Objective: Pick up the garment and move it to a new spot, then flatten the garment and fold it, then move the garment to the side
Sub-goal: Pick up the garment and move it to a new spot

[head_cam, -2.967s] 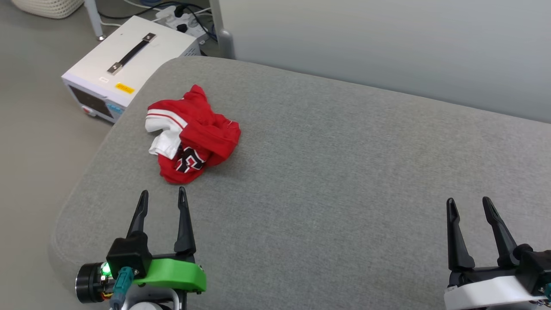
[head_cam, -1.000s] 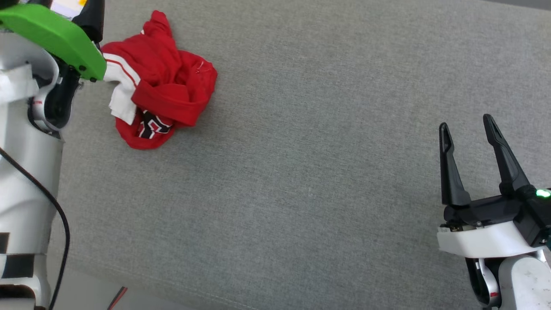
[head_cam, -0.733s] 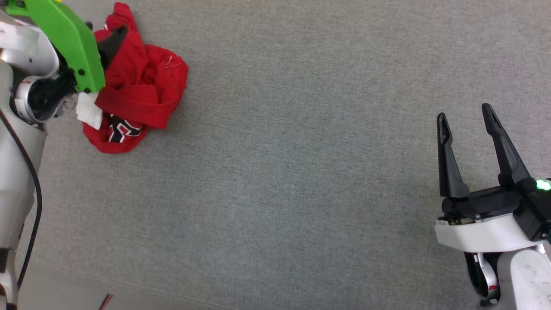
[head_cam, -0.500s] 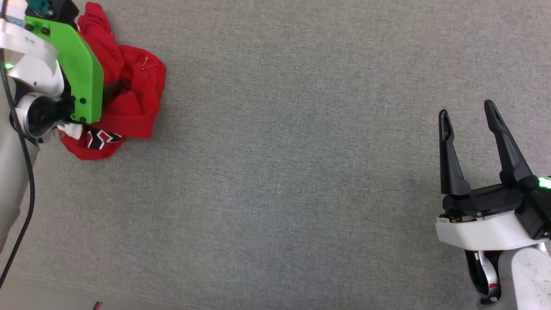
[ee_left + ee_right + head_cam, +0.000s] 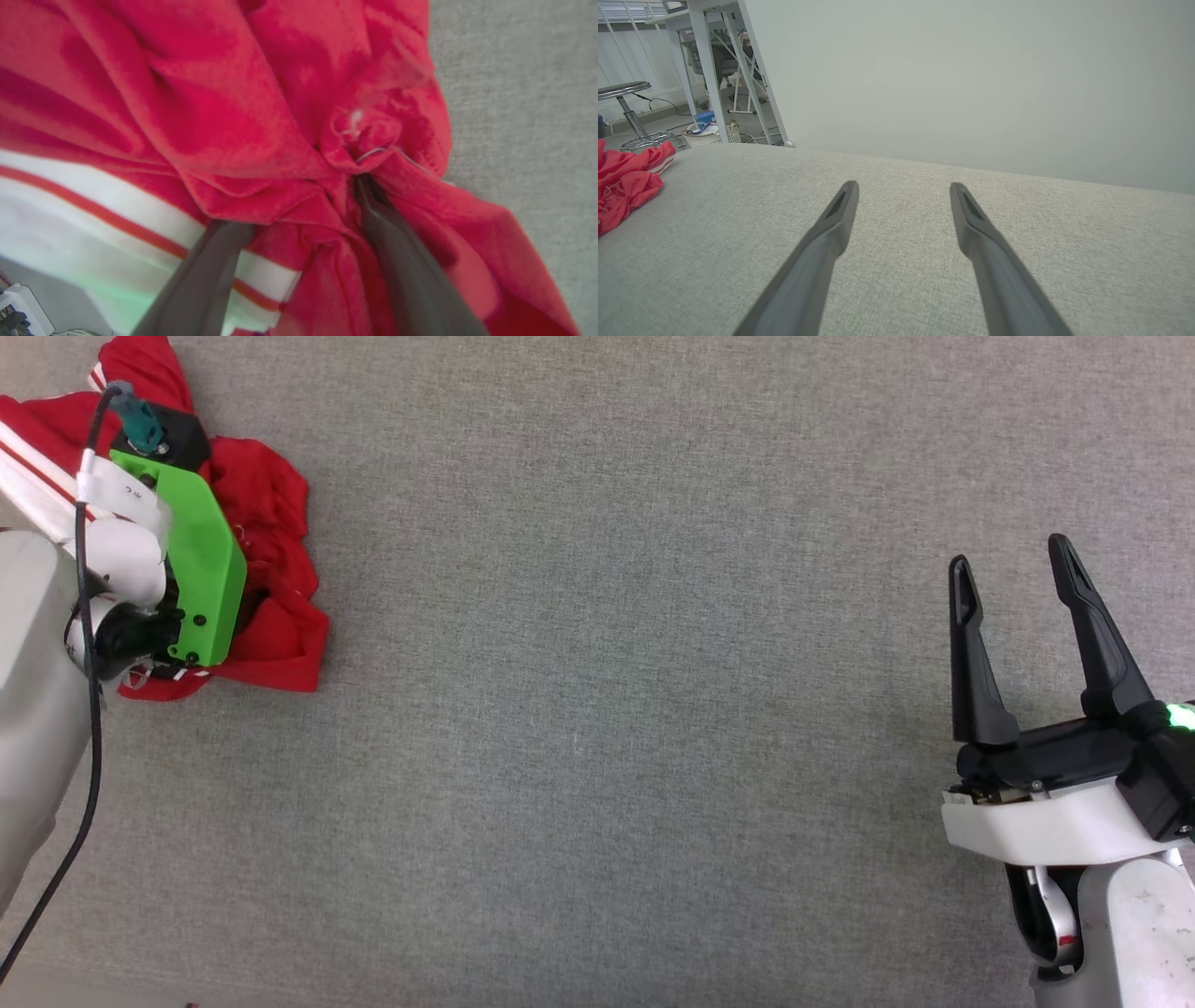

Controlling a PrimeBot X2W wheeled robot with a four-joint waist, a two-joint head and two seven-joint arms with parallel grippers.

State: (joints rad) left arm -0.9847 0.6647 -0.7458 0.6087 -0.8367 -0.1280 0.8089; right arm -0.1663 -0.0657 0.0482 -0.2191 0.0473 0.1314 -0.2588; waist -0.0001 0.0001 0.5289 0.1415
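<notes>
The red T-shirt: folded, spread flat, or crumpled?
Crumpled. The T-shirt lies bunched in deep creases on the grey surface.

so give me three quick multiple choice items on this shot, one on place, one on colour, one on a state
1. In the head view, where on the grey cushion does the garment lie?
A. centre
B. upper left
C. lower right

2. What colours is the striped trim on the garment?
A. blue and yellow
B. green and black
C. red and white

3. How is the right end effector?
A. open, nothing between its fingers
B. shut on the garment
C. shut on nothing

Key:
1 B: the red cloth is bunched at the upper left, under the left end effector.
2 C: the left wrist view shows white bands with a red line.
3 A: its two fingers stand apart over bare cushion.
</notes>
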